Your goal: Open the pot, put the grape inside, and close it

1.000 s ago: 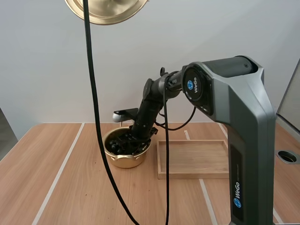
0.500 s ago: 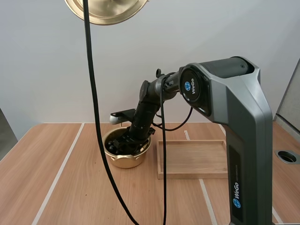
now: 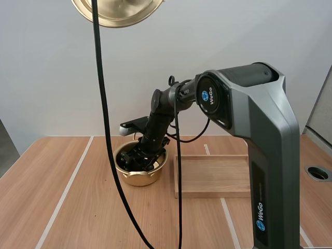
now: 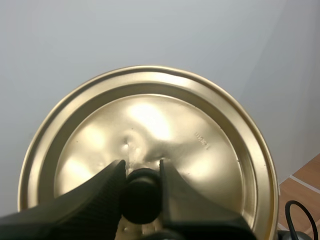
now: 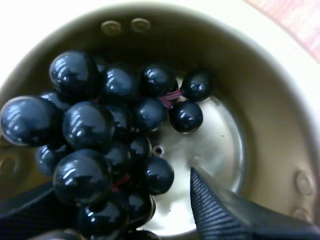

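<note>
- My left fingers [image 4: 111, 187] are clamped on the black knob [image 4: 141, 196] of the lid [image 4: 150, 115], one tip on each side of the knob and both touching it.
- In the left wrist view, the gold lid is turned so that I look onto its top face, with the knob between me and it.
- In the high view, the lid [image 3: 116, 11] hangs high above the table [image 3: 78, 207], well clear of the pot [image 3: 136, 178].
- The pot stands uncovered on the table, just beside the left edge of the wooden tray [image 3: 212, 176]; I cannot tell whether the two touch.
- My right arm reaches down into the pot from above and the right, and my right fingers [image 3: 139, 158] are inside its rim.
- In the right wrist view, my right fingers [image 5: 220, 210] stand wide apart, the ribbed inner face of one turned towards the bunch with bare pot floor between them.
- The other finger lies low beside the bunch, partly hidden under it, so I cannot tell whether it touches any fruit.
- The grapes [image 5: 100, 135] lie inside the pot [image 5: 280, 120], a dark, glossy bunch resting on the floor against the wall on one side.
- A few loose-looking grapes sit at the edge of the bunch, near the middle of the pot floor.
</note>
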`<state>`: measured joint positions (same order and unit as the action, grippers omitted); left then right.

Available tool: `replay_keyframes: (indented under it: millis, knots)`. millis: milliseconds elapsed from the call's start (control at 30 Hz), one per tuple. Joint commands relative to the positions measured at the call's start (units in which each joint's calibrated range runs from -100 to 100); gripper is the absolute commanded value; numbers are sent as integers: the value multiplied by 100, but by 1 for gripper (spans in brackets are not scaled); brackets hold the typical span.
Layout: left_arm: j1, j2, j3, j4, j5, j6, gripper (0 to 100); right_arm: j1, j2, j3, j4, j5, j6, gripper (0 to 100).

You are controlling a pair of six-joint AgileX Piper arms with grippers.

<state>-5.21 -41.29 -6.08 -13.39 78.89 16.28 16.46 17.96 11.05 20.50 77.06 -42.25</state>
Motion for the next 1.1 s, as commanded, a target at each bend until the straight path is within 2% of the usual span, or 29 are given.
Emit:
replay_keyframes:
  millis: [0,933,1067]
  knots:
    - [-3,-24,-49,-47,-149,-12,0,-20,14,-1,-243,-272,49,97]
    - [-3,-24,-49,37,-113,-12,0,-20,-780,-1,-369,-390,49,97]
    - [-3,-24,-49,37,-113,-12,0,-20,-780,-1,-598,-302,59,97]
